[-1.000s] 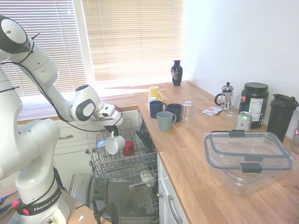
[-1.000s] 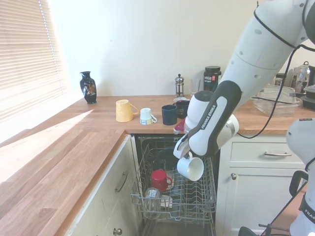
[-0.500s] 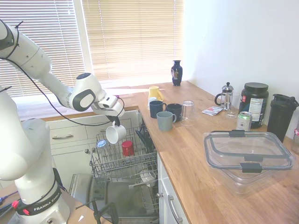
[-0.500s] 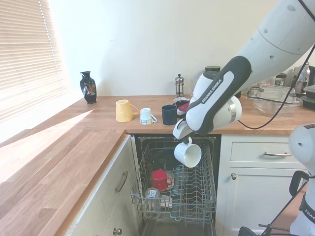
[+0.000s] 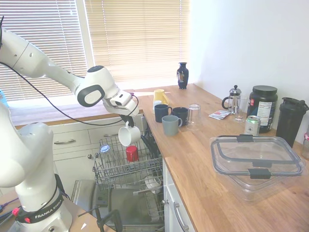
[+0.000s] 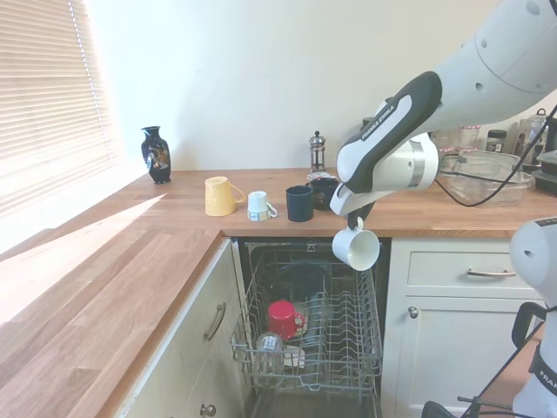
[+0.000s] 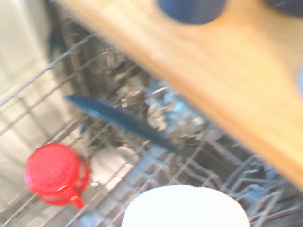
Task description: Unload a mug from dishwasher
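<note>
Sunlit kitchen with a wooden worktop (image 5: 203,159): the white mug (image 5: 129,136) hangs in the air above the wire rack (image 5: 126,166) of the open dishwasher (image 6: 309,348), clear of it and just beside the worktop edge, gripped at its handle by the robot's closed hand (image 5: 128,119); a red cup (image 5: 132,153) sits in the rack below

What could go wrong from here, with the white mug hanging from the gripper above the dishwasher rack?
The mug dangles by its handle from the gripper; a slip could drop it onto the dishwasher rack and the red cup. Moving to the counter, it may clip the wooden edge or the cluster of mugs standing there.
</note>
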You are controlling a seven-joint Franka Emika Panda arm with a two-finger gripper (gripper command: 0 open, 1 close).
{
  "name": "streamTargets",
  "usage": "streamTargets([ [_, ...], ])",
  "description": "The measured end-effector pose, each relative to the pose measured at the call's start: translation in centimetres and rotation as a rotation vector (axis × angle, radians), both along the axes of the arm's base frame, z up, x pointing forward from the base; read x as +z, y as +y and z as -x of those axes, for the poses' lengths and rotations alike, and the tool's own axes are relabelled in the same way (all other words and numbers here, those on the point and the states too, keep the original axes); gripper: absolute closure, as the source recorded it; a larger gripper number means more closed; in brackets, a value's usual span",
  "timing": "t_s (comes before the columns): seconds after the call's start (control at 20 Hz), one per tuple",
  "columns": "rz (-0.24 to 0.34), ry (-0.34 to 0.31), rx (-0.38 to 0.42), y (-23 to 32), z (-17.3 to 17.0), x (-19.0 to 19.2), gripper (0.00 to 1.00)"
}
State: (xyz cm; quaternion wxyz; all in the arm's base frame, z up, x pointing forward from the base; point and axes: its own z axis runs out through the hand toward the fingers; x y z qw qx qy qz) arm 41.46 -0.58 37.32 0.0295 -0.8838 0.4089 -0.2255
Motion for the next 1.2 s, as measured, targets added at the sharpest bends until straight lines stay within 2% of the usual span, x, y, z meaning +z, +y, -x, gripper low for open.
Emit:
streamTargets([
  [0.2,0.012,0.004,-0.01,-1.1,-2.5,1.7,1.0],
  [0.65,0.049,0.06,-0.018,-2.9,-8.6,3.6,1.0],
  [1.2,0.083,0.081,-0.013,-4.5,-13.2,4.3,1.0],
])
